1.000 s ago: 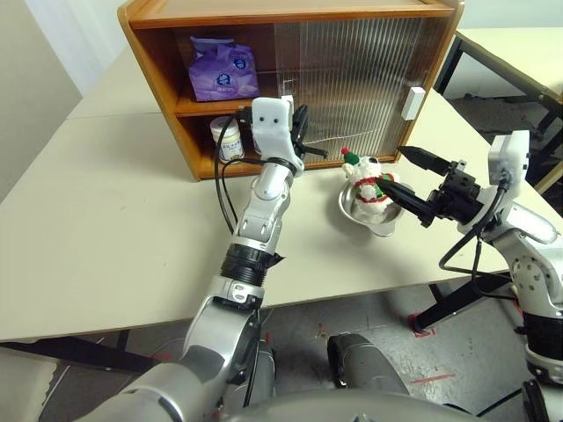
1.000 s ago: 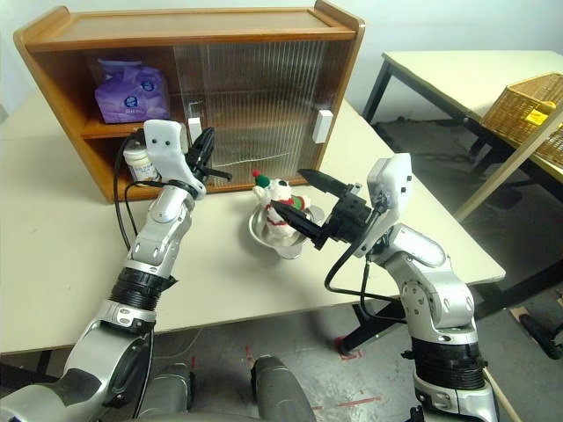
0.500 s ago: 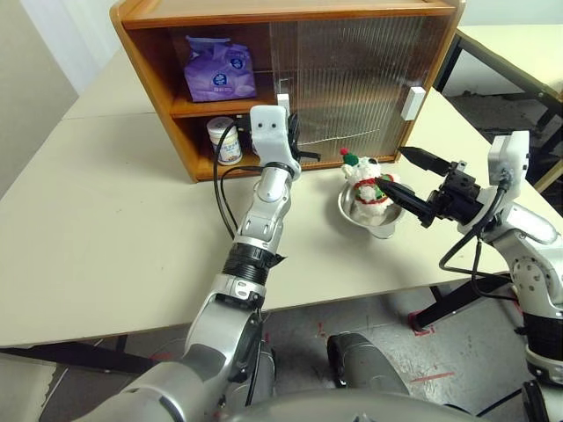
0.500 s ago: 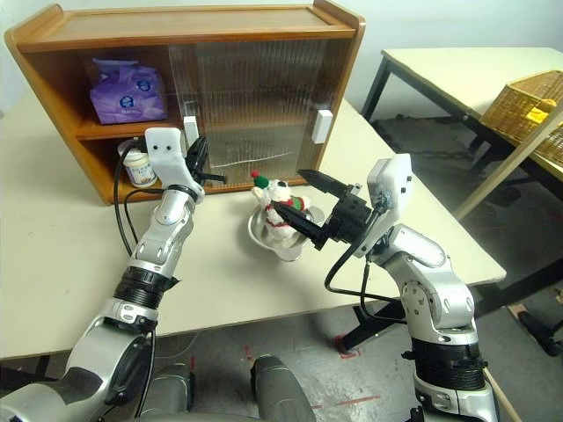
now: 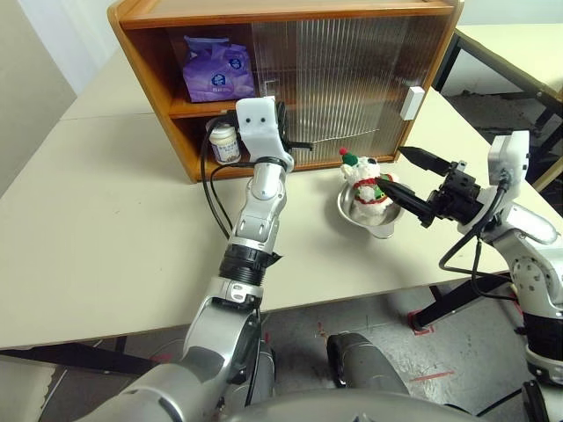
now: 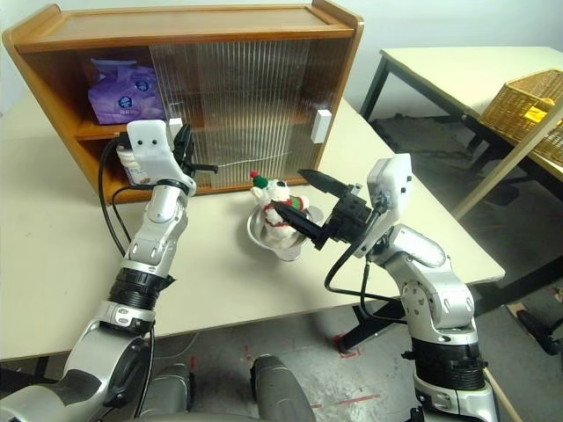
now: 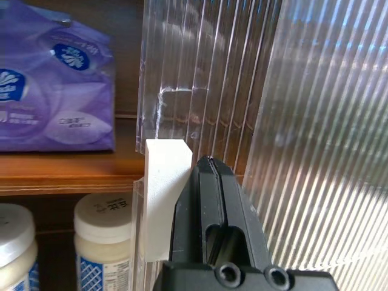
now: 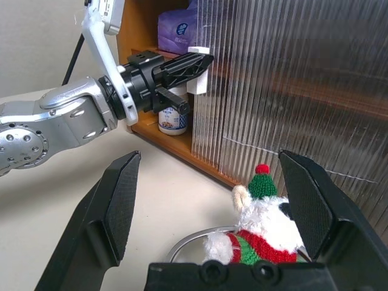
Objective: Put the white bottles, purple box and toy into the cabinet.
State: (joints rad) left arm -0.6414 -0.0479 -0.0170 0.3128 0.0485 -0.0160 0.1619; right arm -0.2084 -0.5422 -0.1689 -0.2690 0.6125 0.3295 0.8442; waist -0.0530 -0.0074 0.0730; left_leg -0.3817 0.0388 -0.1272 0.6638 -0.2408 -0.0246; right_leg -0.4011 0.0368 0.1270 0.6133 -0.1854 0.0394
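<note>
while the left gripper (image 7: 209, 200), jaws pressed together, rests against the white handle (image 7: 167, 200) of the cabinet (image 5: 158, 97), the toy (image 5: 365, 182), probably soft, light plush best pinched across its body, sits in a steel bowl (image 5: 347, 211) before the right gripper (image 8: 215, 200), whose jaws gape empty.

Left arm: extended forward, wrist raised.
Left gripper (image 8: 197, 62): fingers pressed together — tips level, pointing ahead.
Right arm: bent, held low.
Right gripper (image 5: 412, 181): fingers spread wide — pointing left.
</note>
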